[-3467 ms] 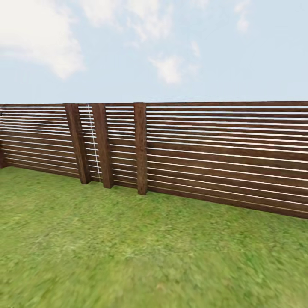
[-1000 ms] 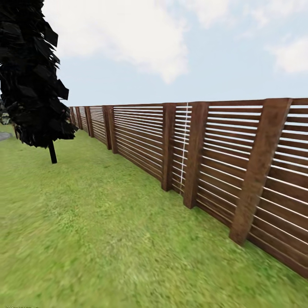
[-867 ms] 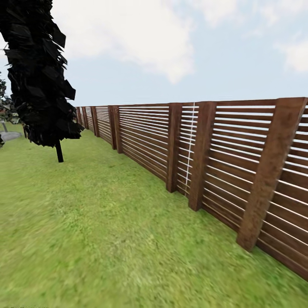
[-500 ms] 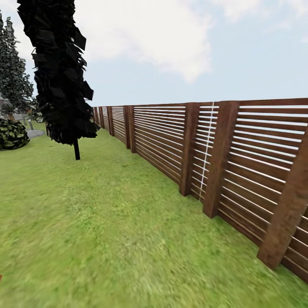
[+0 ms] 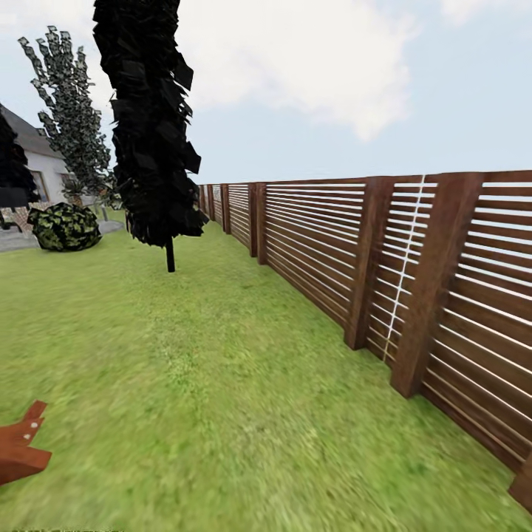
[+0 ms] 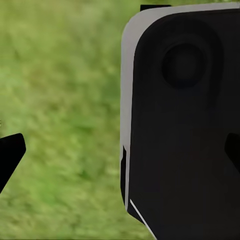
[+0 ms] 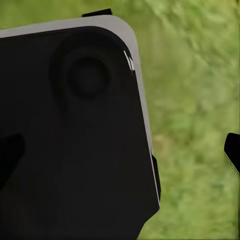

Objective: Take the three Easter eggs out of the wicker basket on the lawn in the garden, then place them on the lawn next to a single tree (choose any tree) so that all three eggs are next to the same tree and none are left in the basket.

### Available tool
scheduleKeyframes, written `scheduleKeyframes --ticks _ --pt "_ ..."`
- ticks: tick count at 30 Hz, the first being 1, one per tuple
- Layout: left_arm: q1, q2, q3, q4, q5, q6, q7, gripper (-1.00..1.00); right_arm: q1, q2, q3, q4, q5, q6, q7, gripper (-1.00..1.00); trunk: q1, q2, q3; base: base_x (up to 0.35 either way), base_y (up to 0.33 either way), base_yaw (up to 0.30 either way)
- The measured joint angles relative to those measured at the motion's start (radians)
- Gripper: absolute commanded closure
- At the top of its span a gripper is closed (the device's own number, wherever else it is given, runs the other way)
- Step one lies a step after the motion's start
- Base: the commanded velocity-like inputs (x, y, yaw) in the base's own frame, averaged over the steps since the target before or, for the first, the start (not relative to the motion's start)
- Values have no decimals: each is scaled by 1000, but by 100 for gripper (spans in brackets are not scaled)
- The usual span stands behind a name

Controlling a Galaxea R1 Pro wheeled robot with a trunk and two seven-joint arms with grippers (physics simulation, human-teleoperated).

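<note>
no eggs or wicker basket in sight, so best to scan on across the lawn [image 5: 222, 384] past the near-black tree [image 5: 151, 125] toward the far-left pale-flecked tree [image 5: 70, 111], off the fence [image 5: 414, 273]; both grippers are open and empty.

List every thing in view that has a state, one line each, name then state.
near-black tree: upright on the lawn, thin black trunk, apart from the fence.
pale-flecked tree: upright, farther back near the house.
bush: rounded, at the lawn's far edge.
fence: standing, unbroken, slats horizontal.
lawn: flat green grass.
left gripper: fingers spread wide, nothing between them.
right gripper: fingers spread wide, nothing between them.
</note>
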Motion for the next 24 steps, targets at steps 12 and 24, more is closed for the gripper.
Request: scheduleKeyframes --ticks 12,24 --pt "0 0 0 0 0 0 0 -100 0 1 0 -1 0 0 0 -100 0 0 0 190 27 289" --pt "0 0 0 0 0 0 0 -100 0 1 0 0 0 0 0 -100 0 0 0 190 0 289"
